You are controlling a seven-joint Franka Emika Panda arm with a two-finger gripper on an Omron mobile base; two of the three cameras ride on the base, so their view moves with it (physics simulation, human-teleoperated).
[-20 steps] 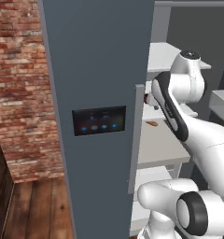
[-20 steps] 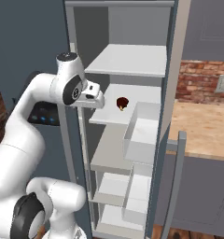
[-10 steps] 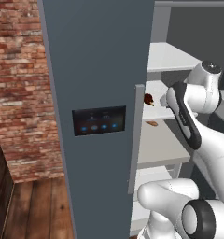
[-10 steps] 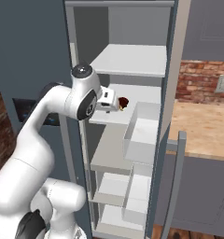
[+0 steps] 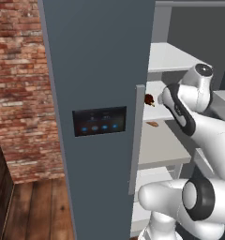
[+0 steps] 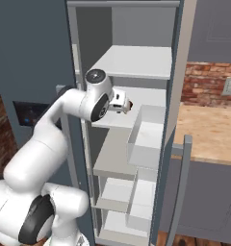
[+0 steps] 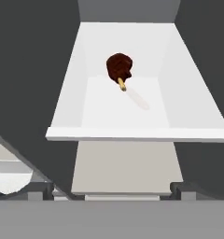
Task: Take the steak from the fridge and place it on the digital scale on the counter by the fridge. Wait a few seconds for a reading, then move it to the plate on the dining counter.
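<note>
Inside the fridge (image 6: 136,29), on a white middle shelf (image 7: 132,135), sits a dark brown lump with a pale stub, more drumstick-looking than flat but probably the steak (image 7: 119,66). Gripper (image 7: 111,189) is pointed at it from the shelf's front edge, well short, nothing between the fingertips, which look spread. A second brownish bit (image 5: 152,123) lies lower in the left base view, can't tell what it is. Risks imo: clipping the shelf lip going in, or the rounded meat rolling off the fingers.
</note>
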